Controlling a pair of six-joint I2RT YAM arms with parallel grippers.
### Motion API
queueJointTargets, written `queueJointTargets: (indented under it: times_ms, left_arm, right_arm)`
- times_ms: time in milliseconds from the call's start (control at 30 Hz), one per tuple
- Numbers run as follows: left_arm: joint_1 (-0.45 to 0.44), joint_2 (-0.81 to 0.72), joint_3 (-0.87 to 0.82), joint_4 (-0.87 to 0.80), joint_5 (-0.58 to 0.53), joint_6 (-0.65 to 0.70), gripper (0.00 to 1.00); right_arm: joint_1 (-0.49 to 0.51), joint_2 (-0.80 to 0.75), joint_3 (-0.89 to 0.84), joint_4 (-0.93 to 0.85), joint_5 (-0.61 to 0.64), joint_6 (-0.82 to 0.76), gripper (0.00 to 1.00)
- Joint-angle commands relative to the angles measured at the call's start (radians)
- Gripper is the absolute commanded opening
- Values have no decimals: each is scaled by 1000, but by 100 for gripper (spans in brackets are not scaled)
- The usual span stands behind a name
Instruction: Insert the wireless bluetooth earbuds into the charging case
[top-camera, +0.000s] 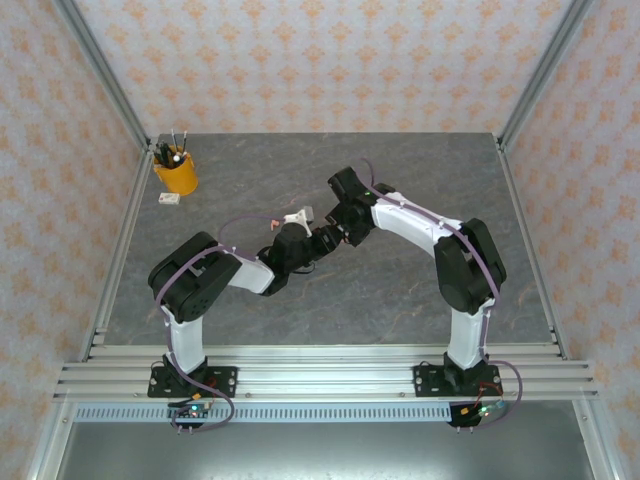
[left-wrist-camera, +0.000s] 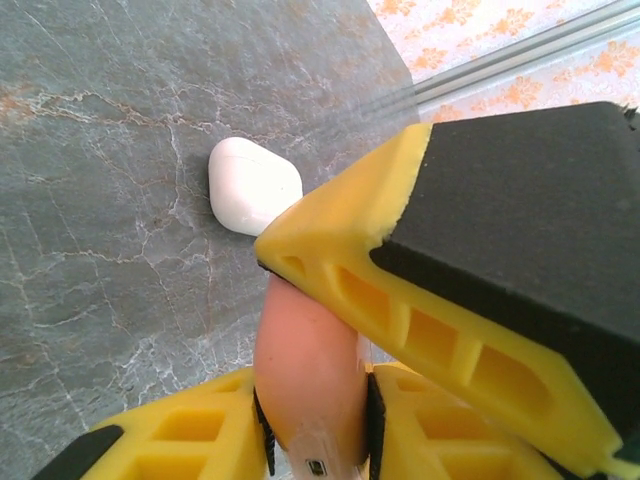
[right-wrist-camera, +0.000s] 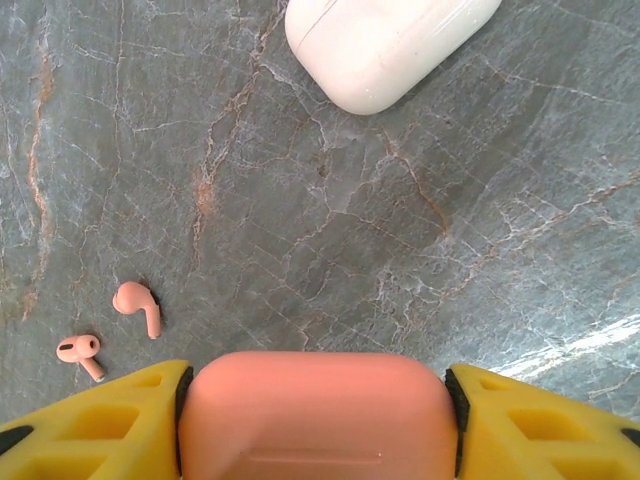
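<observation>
- 2 coral-pink earbuds (right-wrist-camera: 140, 308) lie loose on the tabletop (right-wrist-camera: 400, 250), close together, outside any case.
- The coral-pink case (right-wrist-camera: 315, 415) is clamped across its width between the right tool's (right-wrist-camera: 315, 425) pads.
- The left tool (left-wrist-camera: 315, 425), set narrow, grips the same case on 2 sides.
- A closed white case (right-wrist-camera: 385, 45) lies on the tabletop beyond.
</observation>
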Motion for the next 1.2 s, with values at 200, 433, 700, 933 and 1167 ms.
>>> queueJointTargets:
  times_ms: [200,433,700,933,1167]
  left_arm:
    - [-1,-22,32,-8,-15,30,18]
    - [62,-112,51,-170,122,106,8]
    - [209,-195,149,-418,450,250,3]
    - [229,-216,254,-621,584,368,0]
    - [229,-218,284,-667,602,387,0]
  right_arm:
    - [-46,-67,1,-4,-7,-4,88]
    - [-159,-198,-91,37,-49,-152,90]
    - [-194,-393,-344,277,-246,-501,91]
    - [-194,-458,-442,409,-404,-595,88]
    - [-194,-436,-448,483,-456,-581,86]
